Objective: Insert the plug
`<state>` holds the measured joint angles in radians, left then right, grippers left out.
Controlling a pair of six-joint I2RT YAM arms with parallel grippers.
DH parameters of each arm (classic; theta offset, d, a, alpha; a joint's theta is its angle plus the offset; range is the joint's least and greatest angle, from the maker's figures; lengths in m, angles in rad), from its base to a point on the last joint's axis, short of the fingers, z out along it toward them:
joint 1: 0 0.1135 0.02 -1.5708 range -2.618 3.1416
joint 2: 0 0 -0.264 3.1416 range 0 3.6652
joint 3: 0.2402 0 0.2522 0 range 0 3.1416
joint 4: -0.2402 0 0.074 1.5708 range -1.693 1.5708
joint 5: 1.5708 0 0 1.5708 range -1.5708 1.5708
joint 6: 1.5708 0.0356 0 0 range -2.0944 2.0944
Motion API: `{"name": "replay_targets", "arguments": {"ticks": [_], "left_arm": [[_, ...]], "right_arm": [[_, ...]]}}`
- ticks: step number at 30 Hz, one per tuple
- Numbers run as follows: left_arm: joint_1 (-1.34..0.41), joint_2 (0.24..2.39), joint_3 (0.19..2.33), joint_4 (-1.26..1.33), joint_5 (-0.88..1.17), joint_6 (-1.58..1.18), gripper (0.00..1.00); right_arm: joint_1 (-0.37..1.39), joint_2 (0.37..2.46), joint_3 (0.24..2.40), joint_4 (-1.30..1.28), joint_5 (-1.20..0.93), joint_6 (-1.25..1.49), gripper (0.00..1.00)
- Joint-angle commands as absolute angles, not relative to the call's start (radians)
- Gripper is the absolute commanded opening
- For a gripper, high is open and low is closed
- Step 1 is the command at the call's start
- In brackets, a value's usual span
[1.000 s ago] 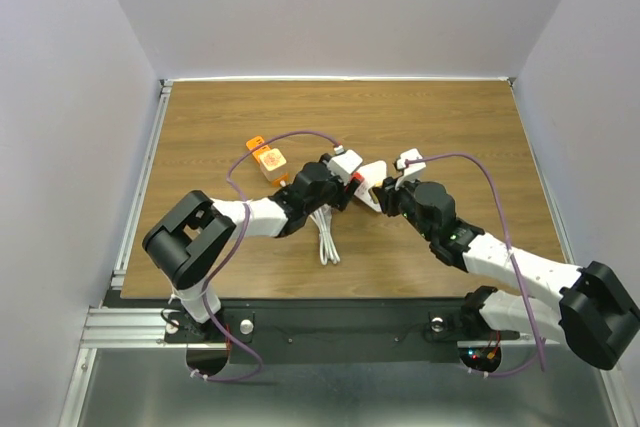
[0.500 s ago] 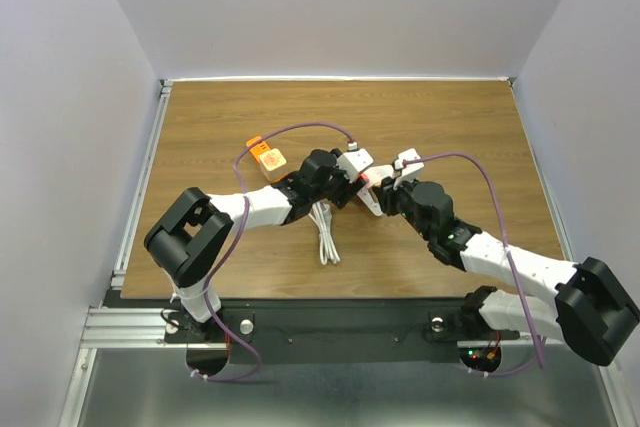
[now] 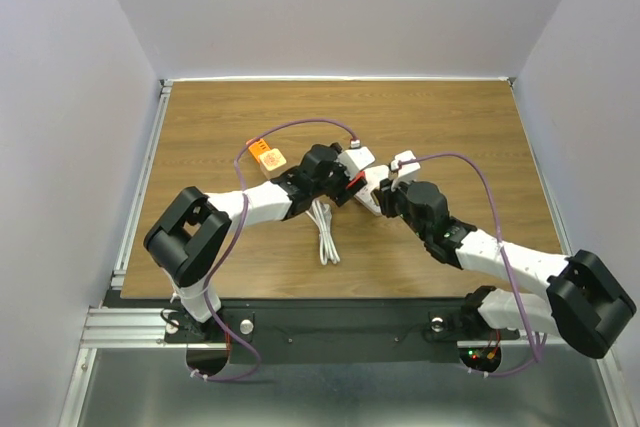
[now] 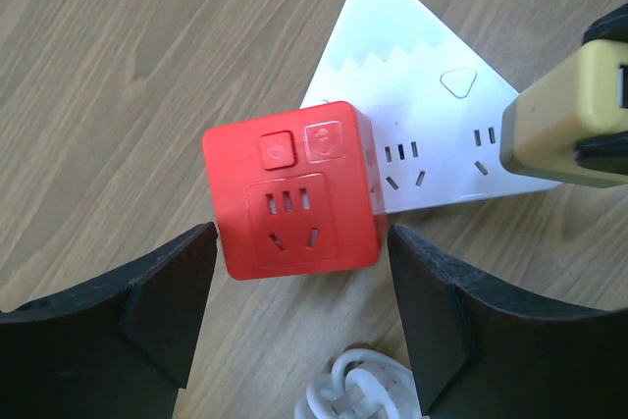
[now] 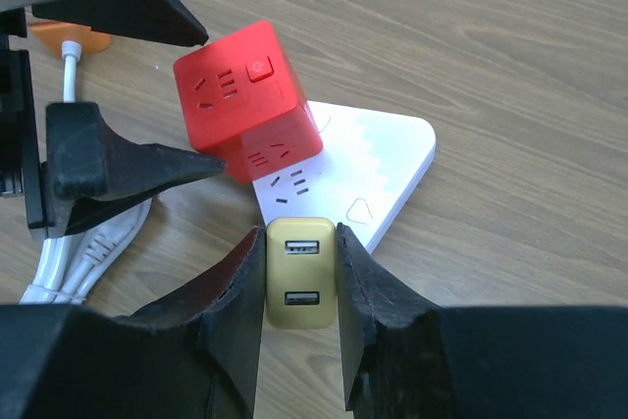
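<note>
A white triangular power strip (image 4: 422, 85) lies on the wood table, also in the right wrist view (image 5: 378, 159) and the top view (image 3: 371, 198). A red cube adapter (image 4: 291, 190) sits on its corner (image 5: 245, 100). My left gripper (image 4: 299, 316) is open, one finger on each side of the cube without touching it; in the top view it is at mid-table (image 3: 350, 179). My right gripper (image 5: 300, 277) is shut on a yellow USB charger plug (image 5: 300, 272) and holds it at the strip's near edge, beside free sockets. The plug also shows in the left wrist view (image 4: 574, 130).
A coiled white cable (image 3: 325, 232) lies just below the left gripper, also in the left wrist view (image 4: 358, 390). An orange adapter (image 3: 268, 158) lies to the left on the table. Purple arm cables arc above both wrists.
My left gripper has barely moved, still at the red cube and strip. My right gripper has moved slightly left toward the strip with the yellow plug in it.
</note>
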<state>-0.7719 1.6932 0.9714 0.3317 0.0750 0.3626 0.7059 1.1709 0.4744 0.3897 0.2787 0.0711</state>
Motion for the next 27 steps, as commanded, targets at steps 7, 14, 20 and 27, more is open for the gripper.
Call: {"name": "replay_targets", "arguments": {"ticks": [7, 14, 20, 27], "left_arm": [[-0.742, 1.605, 0.973, 0.457, 0.135, 0.419, 0.99], [-0.667, 1.474, 0.842, 0.592, 0.248, 0.394, 0.99], [-0.652, 1.437, 0.807, 0.63, 0.258, 0.39, 0.99], [-0.649, 1.465, 0.813, 0.63, 0.249, 0.393, 0.99]], "right_arm": [[0.7, 1.219, 0.561, 0.396, 0.311, 0.023, 0.01], [0.701, 1.247, 0.578, 0.387, 0.337, -0.057, 0.01], [0.7, 1.261, 0.583, 0.383, 0.302, -0.1, 0.01], [0.701, 1.318, 0.6, 0.379, 0.258, -0.141, 0.0]]}}
